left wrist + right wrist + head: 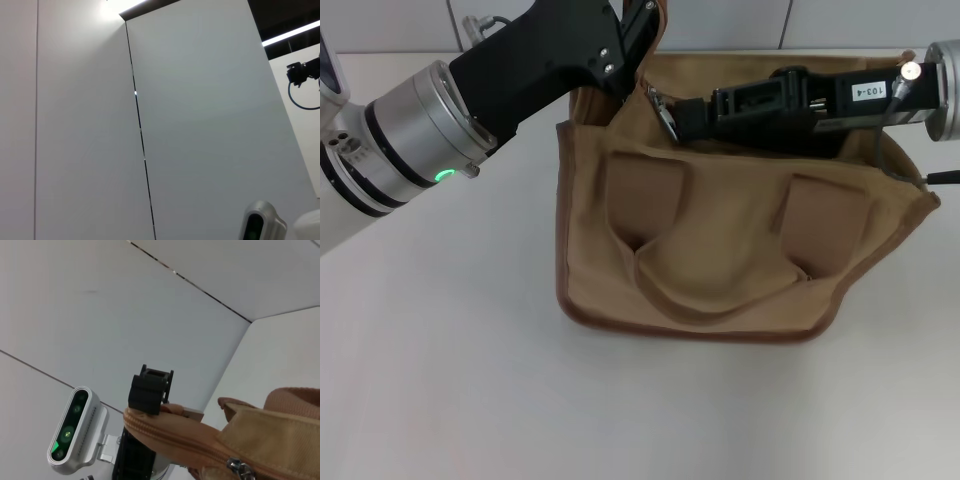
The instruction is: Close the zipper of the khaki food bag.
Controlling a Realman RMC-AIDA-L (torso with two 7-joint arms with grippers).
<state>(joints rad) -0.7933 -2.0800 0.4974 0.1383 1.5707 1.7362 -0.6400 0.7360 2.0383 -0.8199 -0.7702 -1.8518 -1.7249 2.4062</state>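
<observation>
Seen from the head camera, the khaki food bag (720, 250) sits on a white table (470, 400), its two square patches and a looped handle (715, 285) facing the viewer, with a pale panelled wall (740, 20) behind it.

To the bag's left, the left gripper (632, 45) reaches in from the robot's silver-cuffed arm and meets the bag's far left corner, where a brown strap (658, 25) rises beside it. In the right wrist view its black fingers (150, 390) close on the piped edge of the canvas, pinching the corner, though the contact itself is partly masked by fabric. A silver camera unit (75, 432) with green lights sits just left of that gripper.

Along the bag's top runs the zipper (175, 440), its khaki tape showing in the right wrist view with the small silver pull tab (237, 466) near the bottom edge of that picture. From the head camera the tab is a metallic glint (665, 112) at the left end of the opening.

Across the bag's top from the right, the right gripper (678, 115) lies low over the opening, its black body hiding much of the zipper line behind it. Its tips sit right at the pull tab, but whether they grip the tab cannot be told.
</observation>
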